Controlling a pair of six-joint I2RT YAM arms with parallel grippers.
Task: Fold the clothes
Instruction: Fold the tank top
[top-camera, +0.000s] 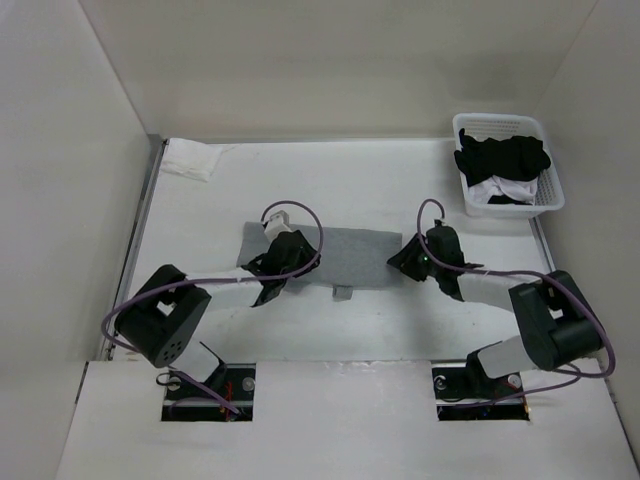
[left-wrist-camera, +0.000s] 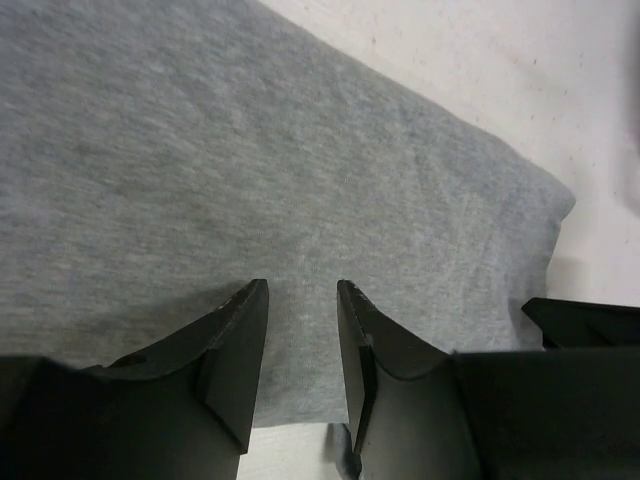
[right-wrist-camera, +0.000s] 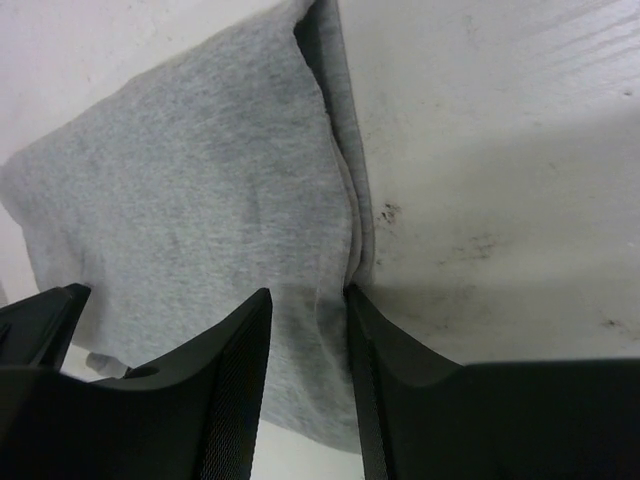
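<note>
Left wrist, left pincer (left-wrist-camera: 301, 287), right pincer (right-wrist-camera: 308, 293) half-open over tank top (left-wrist-camera: 250, 150)

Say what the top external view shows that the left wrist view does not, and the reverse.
Top external only: the basket of black and white garments, the small white cloth at the far left corner, the right gripper. Left wrist only: the left gripper close up, jaws apart above the fabric. Both: the grey tank top on the white table.
</note>
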